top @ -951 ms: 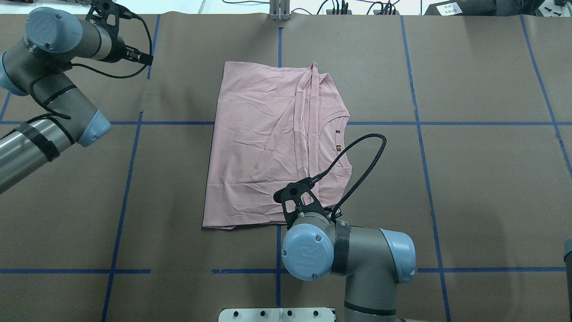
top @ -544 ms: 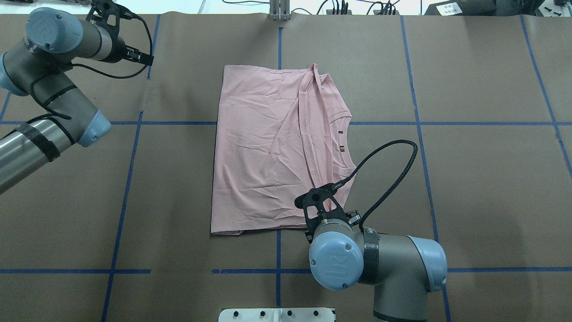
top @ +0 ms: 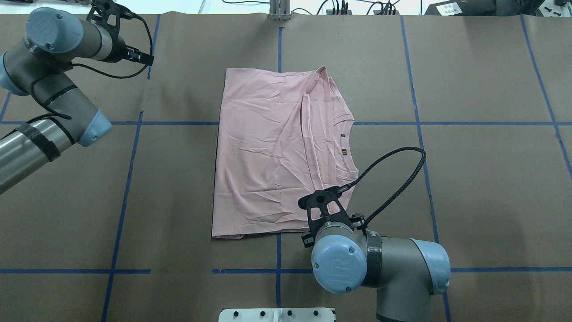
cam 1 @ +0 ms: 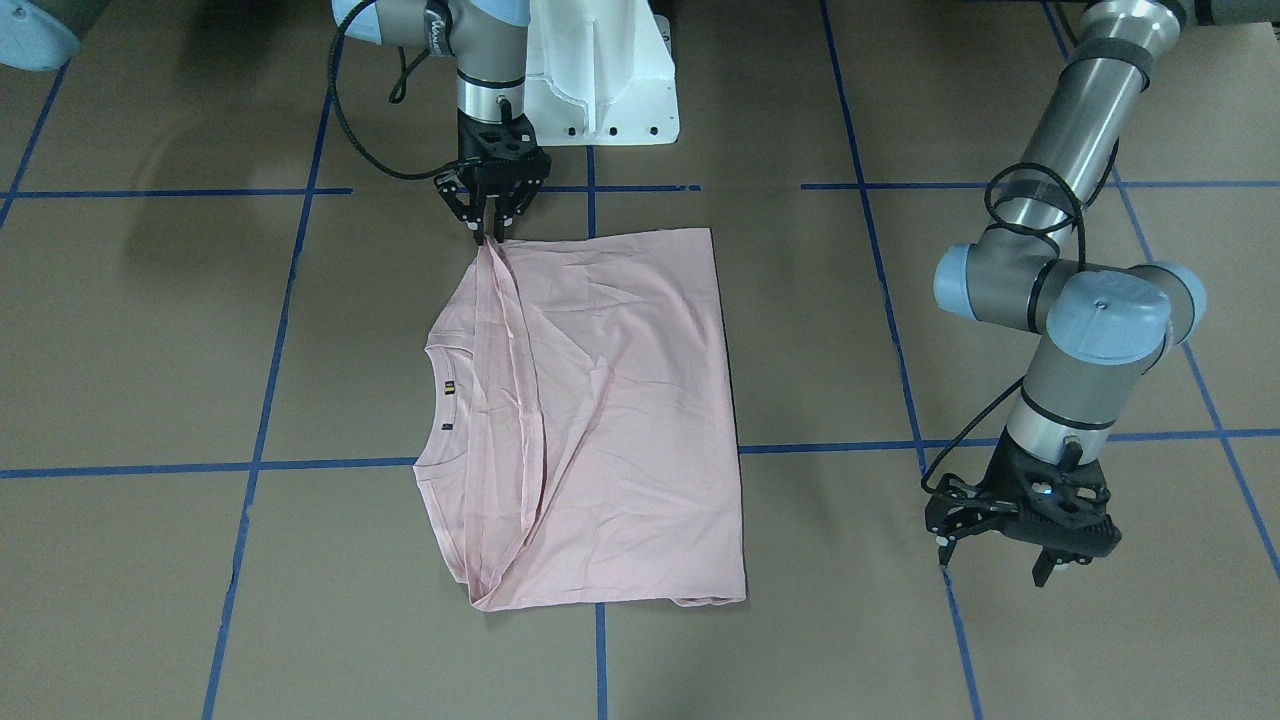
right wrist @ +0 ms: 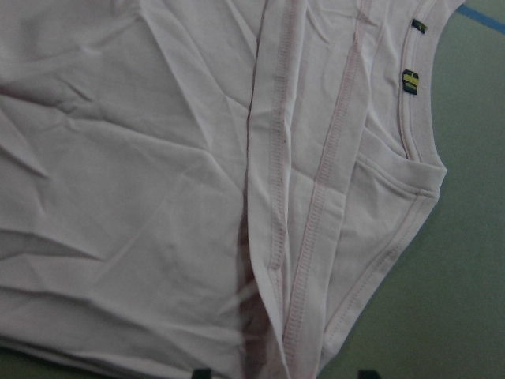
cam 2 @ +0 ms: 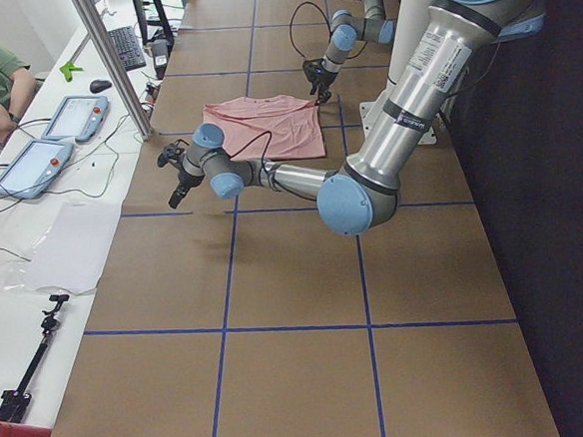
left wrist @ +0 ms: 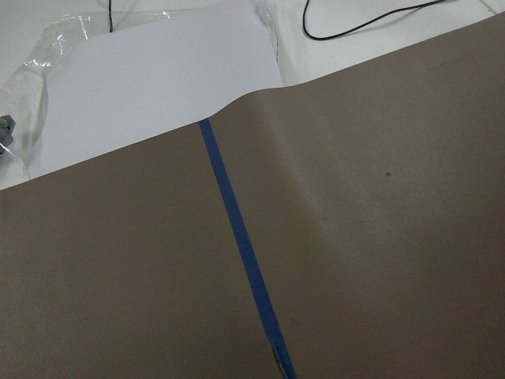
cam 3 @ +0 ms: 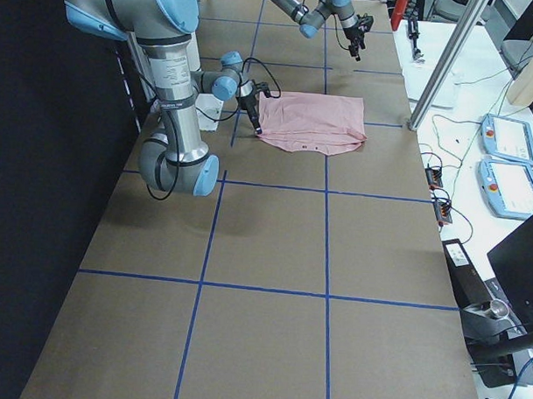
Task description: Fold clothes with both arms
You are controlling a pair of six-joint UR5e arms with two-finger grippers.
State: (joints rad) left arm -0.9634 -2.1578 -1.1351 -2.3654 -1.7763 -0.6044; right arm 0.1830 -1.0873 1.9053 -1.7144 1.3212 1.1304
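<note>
lay folded, plain side up, mid-table: pink t-shirt. was at its near corner by the sleeve seams: right gripper, fingers partly open. hovered apart, spread open over bare table: left gripper.

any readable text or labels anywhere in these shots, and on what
None can be read for certain.
T-shirt: two small neck tags at the collar, too small to read; no print shows on the upward side.
Right arm: lettering on the wrist, blurred.
Right arm's blue joint cap: embossed logo, unclear.
</note>
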